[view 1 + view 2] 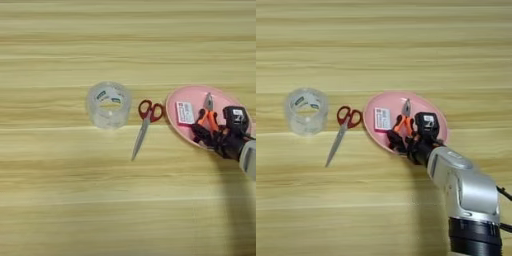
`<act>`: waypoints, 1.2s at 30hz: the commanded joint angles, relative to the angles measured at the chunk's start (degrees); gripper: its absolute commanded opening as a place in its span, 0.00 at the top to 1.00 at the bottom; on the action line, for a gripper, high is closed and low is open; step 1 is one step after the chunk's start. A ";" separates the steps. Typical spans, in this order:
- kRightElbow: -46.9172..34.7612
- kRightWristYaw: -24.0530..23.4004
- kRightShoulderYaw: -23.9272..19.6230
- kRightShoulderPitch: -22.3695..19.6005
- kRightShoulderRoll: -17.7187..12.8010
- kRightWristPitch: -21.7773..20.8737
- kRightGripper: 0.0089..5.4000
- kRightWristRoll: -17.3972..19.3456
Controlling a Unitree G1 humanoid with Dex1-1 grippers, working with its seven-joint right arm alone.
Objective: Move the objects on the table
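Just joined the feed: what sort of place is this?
Likely a workbench or desk setup: a wood-grain table with a tape roll, scissors and pliers on a pink plate. Nothing beyond the table shows.

- Table [125,200]: light yellowish wood grain, darker horizontal plank lines.
- Tape roll [109,104]: clear, with a small green-and-white label inside.
- Scissors [145,125]: red handles, silver-grey blades.
- Plate [376,102]: pink.
- Card [382,119]: pink-white, red edging.
- Pliers [405,117]: orange-and-black handles, grey metal tip.
- Gripper [408,137]: black fingers.
- Forearm [466,190]: silver, with a black band lower down.
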 commanded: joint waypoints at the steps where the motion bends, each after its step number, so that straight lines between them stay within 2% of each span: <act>1: 0.37 0.24 1.72 -0.37 -0.60 0.77 0.36 0.09; 4: 0.31 0.18 1.82 -0.34 -0.61 0.52 0.38 0.01; 17: -2.57 -1.99 3.07 -0.42 -1.61 -5.34 0.49 -3.33; 25: -4.28 -2.20 2.09 -0.68 -1.93 -5.36 0.53 -3.26; 32: -3.78 -1.84 1.66 -0.95 -1.36 -4.73 0.65 -2.49; 36: -3.72 -1.49 0.03 -1.57 -0.16 -2.58 0.73 -0.27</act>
